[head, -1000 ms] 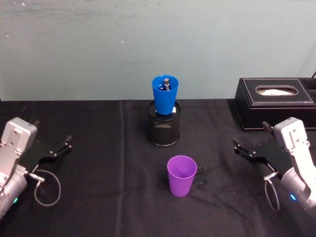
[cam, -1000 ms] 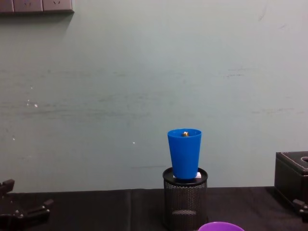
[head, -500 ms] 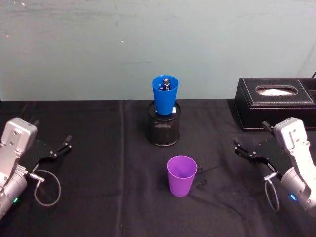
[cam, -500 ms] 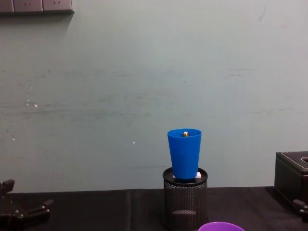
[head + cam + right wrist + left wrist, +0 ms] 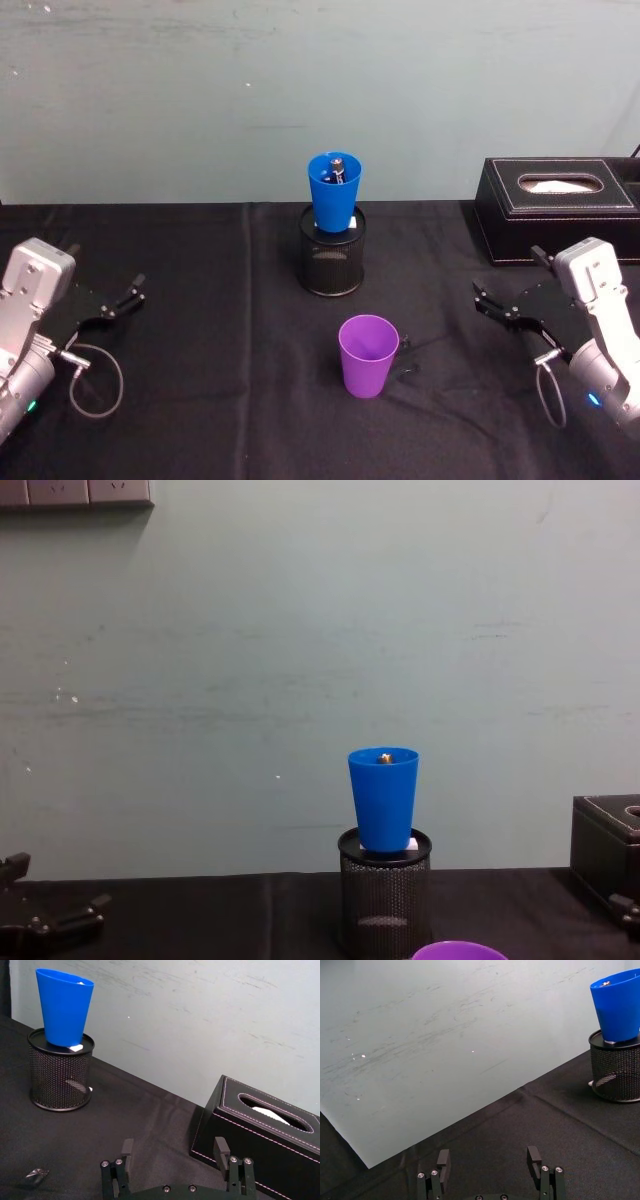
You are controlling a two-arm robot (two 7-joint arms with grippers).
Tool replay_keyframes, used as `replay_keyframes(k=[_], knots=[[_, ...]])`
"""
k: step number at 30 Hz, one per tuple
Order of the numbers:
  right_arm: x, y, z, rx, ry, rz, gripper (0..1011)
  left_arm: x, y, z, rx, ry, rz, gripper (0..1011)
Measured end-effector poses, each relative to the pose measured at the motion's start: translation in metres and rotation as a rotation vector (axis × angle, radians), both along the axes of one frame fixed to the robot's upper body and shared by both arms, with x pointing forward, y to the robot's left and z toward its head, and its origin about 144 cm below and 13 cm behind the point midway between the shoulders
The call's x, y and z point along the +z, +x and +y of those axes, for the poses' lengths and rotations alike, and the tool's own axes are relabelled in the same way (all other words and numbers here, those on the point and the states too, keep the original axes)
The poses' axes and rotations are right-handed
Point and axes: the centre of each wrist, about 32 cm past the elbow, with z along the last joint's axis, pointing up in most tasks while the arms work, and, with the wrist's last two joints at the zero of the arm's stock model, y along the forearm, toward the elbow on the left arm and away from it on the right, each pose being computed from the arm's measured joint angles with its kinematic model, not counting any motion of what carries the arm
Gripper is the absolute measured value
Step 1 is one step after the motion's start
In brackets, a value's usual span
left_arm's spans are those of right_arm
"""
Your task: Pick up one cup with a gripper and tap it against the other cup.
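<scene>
**A:** Where's the purple tumbler [image 5: 368, 355]?

**B:** Upright on the black tablecloth [image 5: 200, 390], mid-table, nearer the robot than the black wire-mesh pen holder [image 5: 332, 266] and apart from it. The blue tumbler [image 5: 334, 192] sits upright on top of that holder.

**A:** And the grippers?

**B:** The left gripper [image 5: 125, 297] is far out on the left, jaws spread, nothing between them. The right gripper [image 5: 490, 302] is on the right, near the black tissue box [image 5: 560, 215], jaws apart too and empty. Both are well apart from the cups.

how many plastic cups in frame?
2: the blue tumbler sits on the black mesh pen holder at centre back; the purple tumbler stands on the black cloth in front. None appear hidden.
</scene>
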Motion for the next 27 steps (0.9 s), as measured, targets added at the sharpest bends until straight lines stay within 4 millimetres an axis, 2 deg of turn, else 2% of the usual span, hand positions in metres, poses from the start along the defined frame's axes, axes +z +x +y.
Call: replay_keyframes(k=[16,22,27], knots=[[0.005,-0.004,0.001,0.024,0.018,-0.042,1002,0.000,0.000,0.000,0.000,0.000,0.000,1000],[0.007,-0.019,0.001,0.071,0.065,-0.068,1002,0.000,0.000,0.000,0.000,0.000,0.000,1000],[0.000,-0.040,-0.005,0.163,0.129,-0.028,1002,0.000,0.000,0.000,0.000,0.000,0.000,1000]])
